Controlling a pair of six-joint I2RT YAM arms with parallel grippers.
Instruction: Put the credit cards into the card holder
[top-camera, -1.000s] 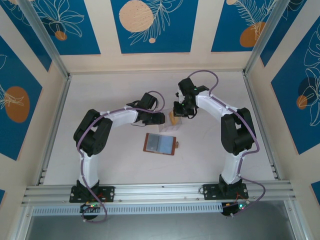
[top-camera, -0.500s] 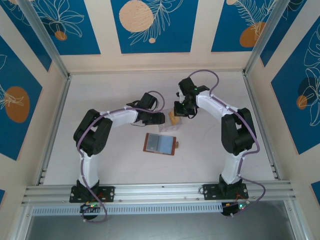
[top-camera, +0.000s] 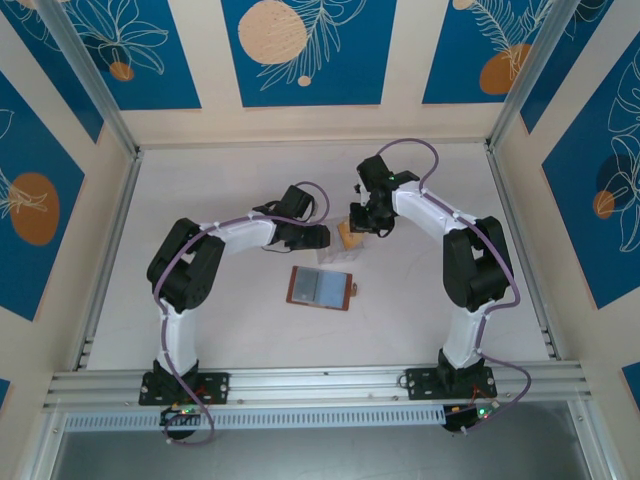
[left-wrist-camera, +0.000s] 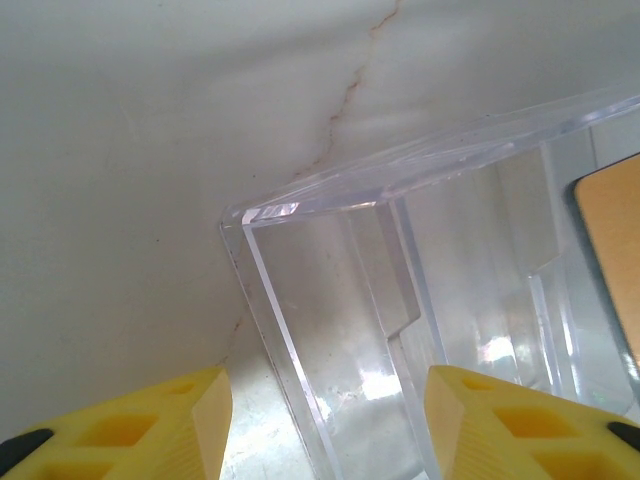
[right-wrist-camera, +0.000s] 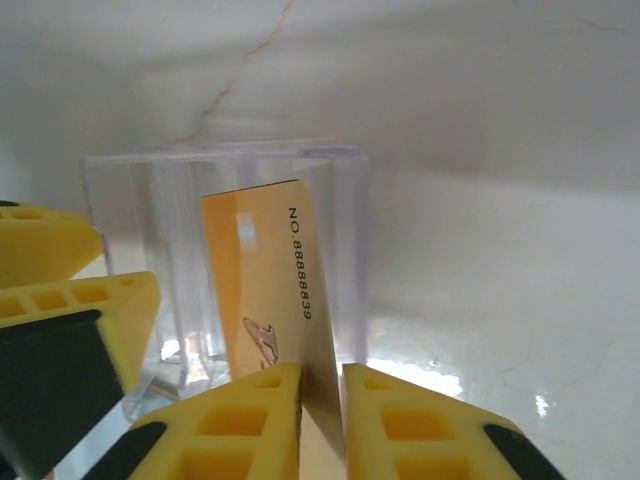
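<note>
The left gripper (left-wrist-camera: 327, 388), jaws apart, straddles a corner of the clear plastic box (left-wrist-camera: 300, 205). Inside it the tan rectangular credit card (right-wrist-camera: 262, 270) stands on end — between the right gripper's slightly parted fingers, not yet pinched — while the open reddish-brown leather card holder (top-camera: 320, 288) lies flat, nearer the bases.

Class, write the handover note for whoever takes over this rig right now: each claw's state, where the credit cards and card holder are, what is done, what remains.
Right claw: slightly open around the edge of an orange credit card standing in the clear plastic box.
Left claw: jaws apart, straddling a corner of that box; whether it clamps is unclear.
Card holder: lying open on the near side of the box.
Done: no card visibly in it.
Left: lift the card out and slot it in.
</note>
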